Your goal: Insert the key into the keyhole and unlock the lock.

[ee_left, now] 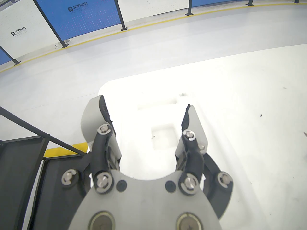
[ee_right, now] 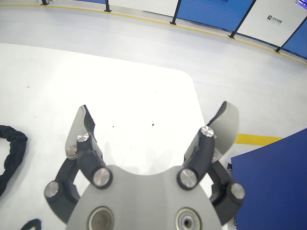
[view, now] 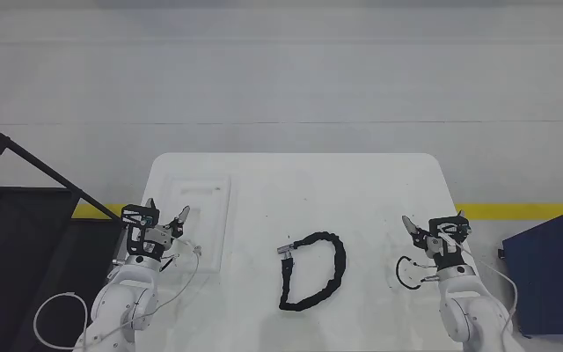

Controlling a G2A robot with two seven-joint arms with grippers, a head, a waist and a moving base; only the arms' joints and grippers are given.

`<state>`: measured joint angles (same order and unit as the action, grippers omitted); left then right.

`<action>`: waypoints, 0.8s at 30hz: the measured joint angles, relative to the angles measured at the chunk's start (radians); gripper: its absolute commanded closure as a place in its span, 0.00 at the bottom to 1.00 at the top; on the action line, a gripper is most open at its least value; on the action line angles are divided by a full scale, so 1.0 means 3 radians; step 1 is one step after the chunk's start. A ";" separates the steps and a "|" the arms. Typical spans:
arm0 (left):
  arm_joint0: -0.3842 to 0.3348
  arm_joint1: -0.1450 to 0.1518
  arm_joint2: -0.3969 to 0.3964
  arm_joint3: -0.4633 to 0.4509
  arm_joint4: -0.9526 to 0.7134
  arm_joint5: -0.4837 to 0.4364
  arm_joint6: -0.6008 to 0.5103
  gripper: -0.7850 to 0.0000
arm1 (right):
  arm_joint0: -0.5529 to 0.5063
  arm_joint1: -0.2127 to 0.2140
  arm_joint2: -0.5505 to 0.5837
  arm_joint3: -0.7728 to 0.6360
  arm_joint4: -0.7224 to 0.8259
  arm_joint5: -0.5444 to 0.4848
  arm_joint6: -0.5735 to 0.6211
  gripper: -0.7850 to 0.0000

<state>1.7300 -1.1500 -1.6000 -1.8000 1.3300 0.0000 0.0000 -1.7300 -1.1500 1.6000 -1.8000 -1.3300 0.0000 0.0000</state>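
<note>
- The white table [view: 369, 185] carries everything, with an arm parked at each side of its near edge.
- A white tray [view: 201, 187] lies on the left part of the table under the left arm, with shallow recesses moulded into it.
- The chain lock [view: 335, 262], sleeved in black, rests in a D-shaped loop about mid-table, well apart from both arms. Its metal lock head [view: 286, 252] is at the end nearer the tray.
- The left gripper [ee_left: 145, 101] hovers over the tray with its jaws spread wide and nothing between them.
- The right gripper [ee_right: 153, 106] hangs above bare table to the right of the chain, jaws likewise apart and empty.
- In one tray recess, just under the left gripper, sits a small speck [ee_left: 153, 137] (likely the key, though it's too small for me to swear to it).
- From where I stand, nothing has begun, and the key wants fetching first.
- I'd bring the left gripper straight down over that recess and pinch the thing by its bow, so the blade sticks out free.
- The right gripper should pin the lock head so it can't skid.
- Line the blade up with the keyhole before pushing, since the chain looks floppy and would shift if nudged.
</note>
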 measured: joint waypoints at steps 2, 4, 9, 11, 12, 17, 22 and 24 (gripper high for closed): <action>0.0000 0.0000 0.0000 0.0000 0.0000 0.0000 0.0000 0.24 | 0.0000 0.0000 0.0000 0.0000 0.0000 0.0000 0.0000 0.00; 0.0000 0.0000 0.0000 0.0000 0.0000 0.0000 0.0000 0.24 | 0.0000 0.0000 0.0000 0.0000 0.0000 0.0000 0.0000 0.00; 0.0000 0.0000 0.0000 0.0000 0.0000 0.0000 0.0000 0.24 | 0.0000 0.0000 0.0000 0.0000 0.0000 0.0000 0.0000 0.00; -0.0001 0.0000 0.0000 -0.0001 0.0001 -0.0001 0.0001 0.00 | 0.0000 0.0000 0.0000 0.0000 0.0000 0.0000 0.0000 0.00; -0.0010 0.0002 -0.0006 -0.0016 0.0035 -0.0012 0.0018 0.00 | 0.0000 0.0000 0.0000 0.0000 0.0000 0.0000 0.0000 0.00; -0.0040 0.0020 -0.0053 -0.0132 0.0412 -0.0068 0.0123 0.00 | 0.0000 0.0000 0.0000 0.0000 0.0000 0.0000 0.0000 0.00; -0.0037 0.0033 -0.0075 -0.0264 0.1035 0.0097 0.0214 0.00 | 0.0000 0.0000 0.0000 0.0000 0.0000 0.0000 0.0000 0.00; -0.0009 0.0046 -0.0117 -0.0350 0.1209 0.0000 0.0176 0.00 | 0.0000 0.0000 0.0000 0.0000 0.0000 0.0000 0.0000 0.00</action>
<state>1.7274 -1.1363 -1.6351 -1.9049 1.6926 0.0000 0.0527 -1.7300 -1.1500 1.6000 -1.8000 -1.3300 0.0000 0.0000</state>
